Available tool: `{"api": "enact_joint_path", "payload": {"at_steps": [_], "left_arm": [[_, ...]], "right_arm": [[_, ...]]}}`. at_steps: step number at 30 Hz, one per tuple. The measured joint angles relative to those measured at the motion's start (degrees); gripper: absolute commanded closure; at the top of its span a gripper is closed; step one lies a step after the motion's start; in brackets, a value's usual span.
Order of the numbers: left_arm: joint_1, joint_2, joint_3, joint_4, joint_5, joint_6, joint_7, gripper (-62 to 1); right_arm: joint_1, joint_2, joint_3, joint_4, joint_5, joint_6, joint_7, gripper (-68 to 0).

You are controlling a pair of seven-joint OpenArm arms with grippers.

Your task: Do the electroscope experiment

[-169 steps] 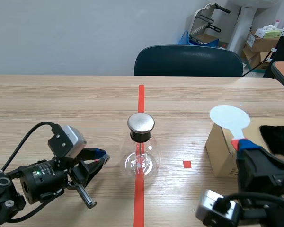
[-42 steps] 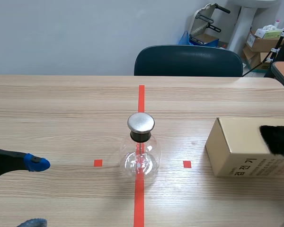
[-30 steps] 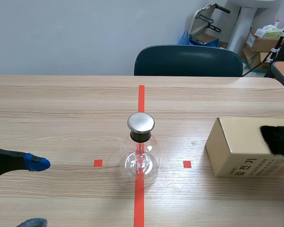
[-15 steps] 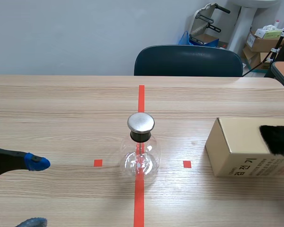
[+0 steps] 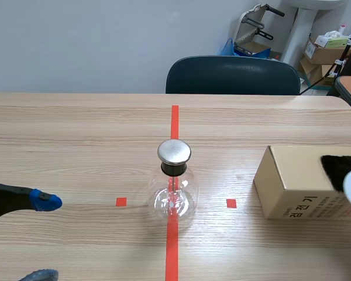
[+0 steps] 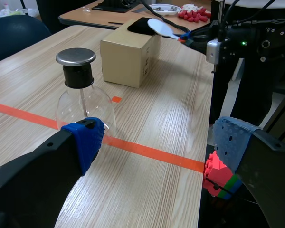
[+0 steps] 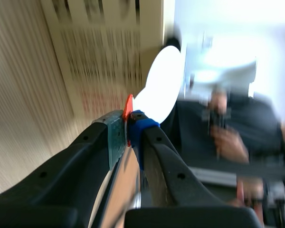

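While both arms sit low at my end of the table (image 5: pixel 76 134), I log the left gripper (image 6: pixel 159 142) first. It is at about 8 o'clock from the flask, fingers spread wide, with nothing between the blue pads (image 6: pixel 85 141). It is well apart from the glass and looks idle.

Right gripper (image 7: pixel 128 130): at about 4 o'clock from the flask, mostly off the scene view's edge. Its fingers pinch the orange-red handle (image 7: pixel 128 108) of the white paddle (image 7: pixel 161 85), with the disc standing ahead of the fingertips. From the left wrist view the disc hangs at the black fur (image 5: pixel 339 168), which lies on top of the cardboard box (image 5: pixel 289 184). I cannot tell whether disc and fur touch.

Electroscope flask (image 5: pixel 174 196): upright at dial centre on the red tape line, metal cap (image 5: pixel 174 151) seated on the black stopper. Nothing is touching it. The leaves inside are too small to read.

Box: 3 o'clock from the flask, near but apart.

Far side: an empty dark chair (image 5: pixel 233 75) at 12 o'clock, clutter beyond it.

Progress, my judgement: paddle picked up and brought to the fur, so I am at the charging step. Left to do: finish the rub, carry the disc over to the cap, watch the leaves and set the paddle down.
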Motion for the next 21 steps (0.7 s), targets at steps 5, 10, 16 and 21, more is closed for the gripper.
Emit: {"api": "enact_joint_path", "payload": {"at_steps": [5,10,16,21], "left_arm": [[0.0,0.0,0.0,0.0,0.0,0.0,0.0,-49.5],[0.0,0.0,0.0,0.0,0.0,0.0,0.0,-49.5],[0.0,0.0,0.0,0.0,0.0,0.0,0.0,-49.5],[0.0,0.0,0.0,0.0,0.0,0.0,0.0,-49.5]], "right_arm": [[0.0,-0.2,-0.1,0.0,-0.3,0.0,-3.8,-0.6],[0.0,-0.1,0.0,0.0,0.5,0.0,-11.7,-0.6],[0.0,-0.2,0.0,0.0,0.0,0.0,4.9,-0.6],[0.0,-0.2,-0.1,0.0,-0.1,0.0,-8.5,-0.6]]}}
